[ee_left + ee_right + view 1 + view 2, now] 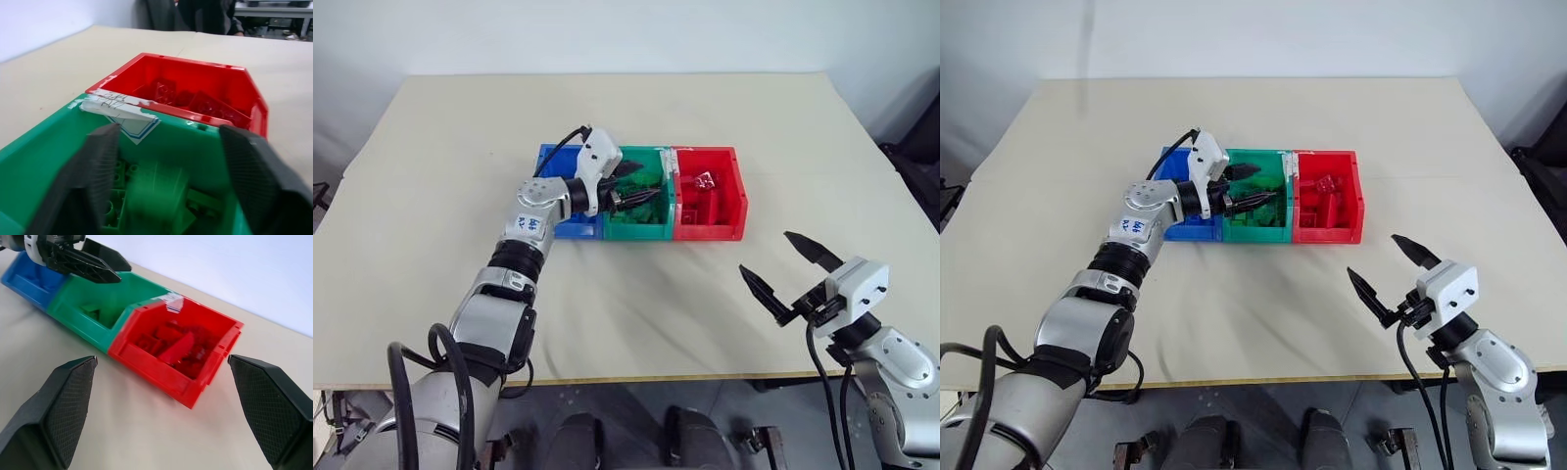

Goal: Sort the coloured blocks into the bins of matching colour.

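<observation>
Three joined bins stand mid-table: blue bin (551, 159), green bin (641, 230) and red bin (710, 227). My left gripper (644, 183) hovers over the green bin, open, its fingers (98, 166) wide apart. Green blocks (156, 196) lie in the green bin below and between those fingers, one of them blurred, and neither finger touches it. Red blocks (176, 347) are piled in the red bin. My right gripper (769, 255) is open and holds nothing, above the table's front right part, pointing toward the bins.
The beige table (754, 127) runs wide around the bins. Its front edge (705, 375) lies just below my right gripper. A taped paper label (122, 110) sits on the wall between the green and red bins. Dark objects (920, 157) stand beyond the table's right edge.
</observation>
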You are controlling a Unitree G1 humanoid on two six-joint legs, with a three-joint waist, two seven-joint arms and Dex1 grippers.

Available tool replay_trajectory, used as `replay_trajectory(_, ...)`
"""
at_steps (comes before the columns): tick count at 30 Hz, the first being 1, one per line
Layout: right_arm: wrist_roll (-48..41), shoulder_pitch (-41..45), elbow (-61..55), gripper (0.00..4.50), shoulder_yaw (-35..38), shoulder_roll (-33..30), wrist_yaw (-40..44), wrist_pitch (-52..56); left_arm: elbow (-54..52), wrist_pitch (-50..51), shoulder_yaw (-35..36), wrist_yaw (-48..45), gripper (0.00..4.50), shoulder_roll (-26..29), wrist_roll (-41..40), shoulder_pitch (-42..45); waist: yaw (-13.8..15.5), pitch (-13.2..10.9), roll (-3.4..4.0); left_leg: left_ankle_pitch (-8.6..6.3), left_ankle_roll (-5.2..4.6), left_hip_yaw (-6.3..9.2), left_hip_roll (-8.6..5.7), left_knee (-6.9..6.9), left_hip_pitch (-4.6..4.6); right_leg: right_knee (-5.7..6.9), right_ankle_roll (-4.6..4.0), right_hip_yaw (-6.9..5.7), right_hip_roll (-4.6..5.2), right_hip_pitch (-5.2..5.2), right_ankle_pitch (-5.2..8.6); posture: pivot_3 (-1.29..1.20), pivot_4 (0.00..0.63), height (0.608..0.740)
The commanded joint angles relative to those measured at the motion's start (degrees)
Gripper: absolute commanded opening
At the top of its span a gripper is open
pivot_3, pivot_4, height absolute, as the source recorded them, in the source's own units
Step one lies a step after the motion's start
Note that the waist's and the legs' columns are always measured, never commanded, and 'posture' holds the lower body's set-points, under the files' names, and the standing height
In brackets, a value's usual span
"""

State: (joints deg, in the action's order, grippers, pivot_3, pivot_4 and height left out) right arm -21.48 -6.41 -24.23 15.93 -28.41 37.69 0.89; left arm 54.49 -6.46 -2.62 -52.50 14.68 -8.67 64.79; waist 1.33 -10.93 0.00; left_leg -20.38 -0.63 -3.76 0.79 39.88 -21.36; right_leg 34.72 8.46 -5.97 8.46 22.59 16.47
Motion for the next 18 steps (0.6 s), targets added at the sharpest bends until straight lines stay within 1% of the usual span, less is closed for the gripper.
replay_trajectory(1,-1.5,0.77,-0.81,4.5,-0.89,-1.04,2.84,-1.88,-7.27,-1.62,1.95,-3.31,4.46,3.01,-1.68,-2.9,-0.09,0.0,0.0,0.0,0.0,0.0,0.0,0.01,0.0,0.0,0.0,0.0,0.0,0.0,0.0,0.0,0.15,0.74)
replay_trajectory(3,-1.82,2.43,1.01,4.5,-2.2,-1.79,5.12,-1.91,-13.26,-0.76,2.97,-4.83,4.46,5.41,-2.91,-6.82,-0.46,0.0,0.01,0.0,0.0,0.01,0.03,0.0,0.03,0.02,0.0,0.01,0.0,0.0,0.0,0.0,0.15,0.74)
replay_trajectory(6,-2.35,5.98,5.02,4.5,-4.6,-3.59,10.1,-2.13,-26.03,3.22,5.29,-6.37,4.46,11.08,-5.3,-15.92,-1.44,0.0,0.01,0.0,0.0,0.02,0.06,-0.02,0.06,0.05,-0.01,0.02,-0.02,0.0,0.0,0.0,0.15,0.74)
replay_trajectory(9,-3.25,9.96,9.79,4.5,-6.46,-4.94,15.27,-2.53,-39.3,7.7,9.51,-6.59,4.46,17.46,-8.7,-26.89,-1.82,0.0,0.01,0.0,0.0,0.02,0.12,0.01,0.08,0.06,-0.01,0.02,-0.03,0.0,0.0,0.0,0.15,0.74)
replay_trajectory(13,-3.38,15.31,17.79,4.5,-8.5,-6.13,22.21,-4.48,-53.71,13.3,18.2,-4.44,4.46,24.89,-12.15,-43.22,-1.62,-0.01,0.02,0.0,0.0,0.1,0.13,0.02,0.07,0.04,-0.02,0.01,0.0,-0.02,0.01,0.0,0.15,0.74)
replay_trajectory(15,-2.92,17.43,22.02,4.5,-8.92,-6.4,24.81,-6.08,-57.47,15.35,21.53,-3.51,4.46,26.61,-13.35,-49.36,-0.99,-0.02,0.04,-0.01,0.0,0.2,0.1,0.04,0.08,0.06,-0.02,-0.02,0.08,-0.1,0.01,0.0,0.15,0.74)
replay_trajectory(18,-2.04,19.38,27.6,4.5,-9.07,-7.11,27.93,-8.82,-61.28,15.86,24.97,-2.78,4.46,27.33,-13.92,-57.74,-0.29,-0.02,0.04,-0.04,-0.06,0.27,0.12,0.13,0.09,0.09,-0.02,-0.02,0.17,-0.16,0.01,0.0,0.15,0.74)
